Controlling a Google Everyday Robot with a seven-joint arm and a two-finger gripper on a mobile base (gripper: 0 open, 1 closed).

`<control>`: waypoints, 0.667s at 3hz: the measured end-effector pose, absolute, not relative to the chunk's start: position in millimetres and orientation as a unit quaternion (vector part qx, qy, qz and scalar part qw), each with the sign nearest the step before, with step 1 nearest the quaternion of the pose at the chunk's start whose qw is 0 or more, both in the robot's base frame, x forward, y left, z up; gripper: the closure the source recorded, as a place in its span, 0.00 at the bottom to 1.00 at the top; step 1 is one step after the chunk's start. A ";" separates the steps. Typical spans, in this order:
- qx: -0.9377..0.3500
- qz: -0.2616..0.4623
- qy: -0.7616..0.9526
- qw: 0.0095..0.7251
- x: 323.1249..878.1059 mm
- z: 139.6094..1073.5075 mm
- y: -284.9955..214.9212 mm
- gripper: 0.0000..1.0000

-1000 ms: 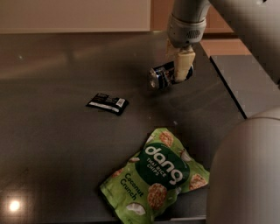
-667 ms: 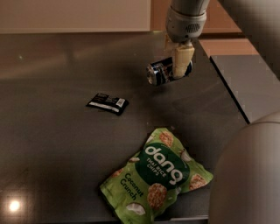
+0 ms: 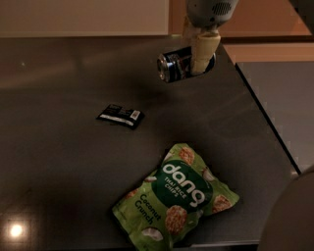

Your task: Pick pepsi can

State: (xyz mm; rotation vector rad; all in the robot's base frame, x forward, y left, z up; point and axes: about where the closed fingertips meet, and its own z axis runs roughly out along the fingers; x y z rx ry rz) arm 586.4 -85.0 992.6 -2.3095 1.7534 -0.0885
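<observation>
My gripper is clenched around the one pepsi can, holding it on its side, silver end to the left, over the table's far part. Nearer lie one black wrapper and one green chip bag, both apart from it.

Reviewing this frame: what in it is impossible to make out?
Camera view: the gripper, raised over the table's far side, grips the pepsi can; its far finger is hidden behind the can.
The can's label: too dark to read.
Print on the black wrapper: too small.
The arm above the gripper: cut off by the top edge.
A pale rounded shape, bottom right: cut by the corner, unidentifiable.
</observation>
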 end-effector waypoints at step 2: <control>-0.786 -0.046 0.597 0.151 602.2 996.5 -76.5 1.00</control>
